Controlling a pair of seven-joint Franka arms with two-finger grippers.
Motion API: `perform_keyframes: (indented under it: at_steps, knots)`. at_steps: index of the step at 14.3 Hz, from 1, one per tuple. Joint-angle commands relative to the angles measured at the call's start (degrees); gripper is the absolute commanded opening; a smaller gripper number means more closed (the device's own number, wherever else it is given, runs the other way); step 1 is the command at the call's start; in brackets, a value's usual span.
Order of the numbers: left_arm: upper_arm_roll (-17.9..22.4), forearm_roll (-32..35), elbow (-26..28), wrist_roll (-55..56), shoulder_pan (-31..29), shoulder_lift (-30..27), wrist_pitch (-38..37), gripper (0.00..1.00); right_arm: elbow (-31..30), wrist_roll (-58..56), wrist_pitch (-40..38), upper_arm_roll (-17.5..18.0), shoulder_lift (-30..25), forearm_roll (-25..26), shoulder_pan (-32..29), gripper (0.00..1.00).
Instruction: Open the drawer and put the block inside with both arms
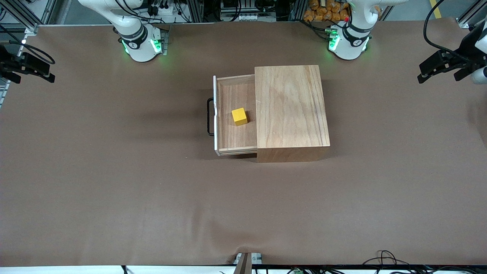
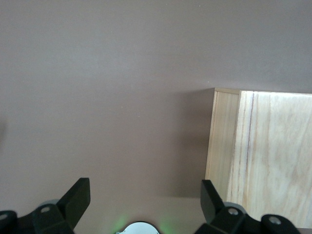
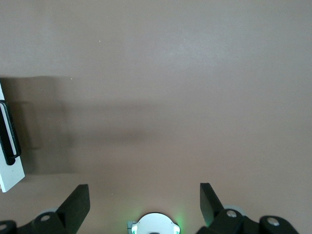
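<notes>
The wooden box (image 1: pixel 291 110) stands mid-table. Its drawer (image 1: pixel 228 142) is slid open toward the right arm's end, showing its white front and black loop handle (image 1: pixel 209 116). The yellow block (image 1: pixel 239 116) rests on the drawer floor, close to the box. My left gripper (image 1: pixel 428 72) is open and empty over the left arm's end of the table; its own view (image 2: pixel 145 200) shows a corner of the box (image 2: pixel 273 156). My right gripper (image 1: pixel 43 70) is open and empty over the right arm's end; its own view (image 3: pixel 145 200) shows the drawer front (image 3: pixel 10 175) and handle (image 3: pixel 9 134).
The brown table cover (image 1: pixel 152 190) spreads wide around the box. The arms' green-lit bases (image 1: pixel 142 45) (image 1: pixel 348 43) stand along the edge farthest from the front camera. Cables and a bracket (image 1: pixel 245 260) lie at the nearest edge.
</notes>
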State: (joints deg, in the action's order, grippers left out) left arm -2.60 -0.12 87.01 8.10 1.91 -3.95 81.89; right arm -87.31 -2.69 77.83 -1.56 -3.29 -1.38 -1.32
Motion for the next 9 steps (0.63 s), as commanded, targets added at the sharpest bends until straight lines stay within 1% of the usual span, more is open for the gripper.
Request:
perform_keyframes:
  at_steps: [1, 4, 6, 9]
  knots:
    - [-0.56, -0.67, -0.43, -0.20, -0.42, -0.62, -0.68, 1.00, 0.30, -0.03, -0.57, 0.33, 0.12, 0.59, -0.35, 1.00]
    - [-0.39, -0.58, -1.57, -0.11, -0.42, -0.53, -1.38, 1.00, 0.30, -0.03, -0.66, 0.33, 0.12, 0.59, -0.43, 1.00]
    - [-0.21, -0.41, -3.94, -0.11, -0.51, 0.08, -3.48, 1.00, 0.30, -0.03, -0.75, 0.33, -0.05, 0.59, -0.78, 1.00]
    - [-0.21, 0.04, -4.04, -0.11, -0.25, 0.08, -3.85, 1.00, 0.30, -0.03, -0.66, 0.33, -0.14, 0.59, -0.87, 1.00]
